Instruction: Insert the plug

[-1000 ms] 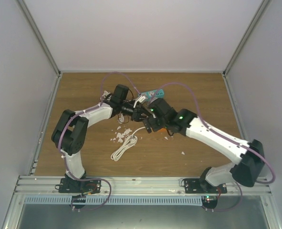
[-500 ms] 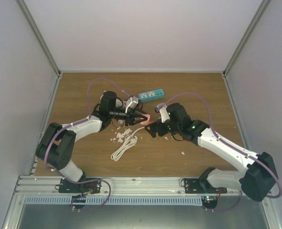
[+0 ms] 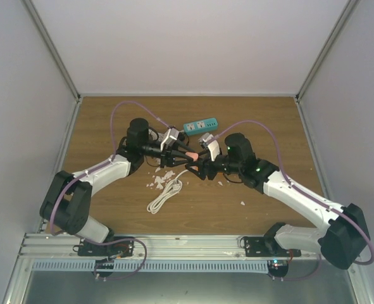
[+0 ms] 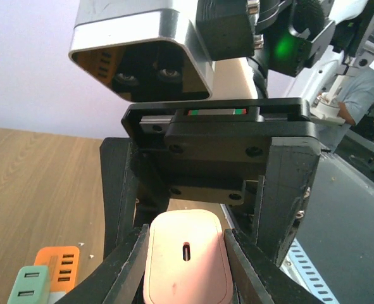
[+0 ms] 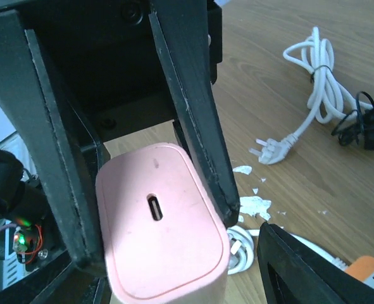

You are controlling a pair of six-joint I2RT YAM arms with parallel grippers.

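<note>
Left wrist view: the left gripper (image 4: 187, 253) clamps the pink plug (image 4: 187, 266) between its fingers; the right gripper (image 4: 202, 196) faces it, jaws apart, flanking the plug.

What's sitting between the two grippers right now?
The pink plug, pinched by the left gripper; the right gripper has its jaws open on either side of it. Both wrist views show it clearly.
</note>
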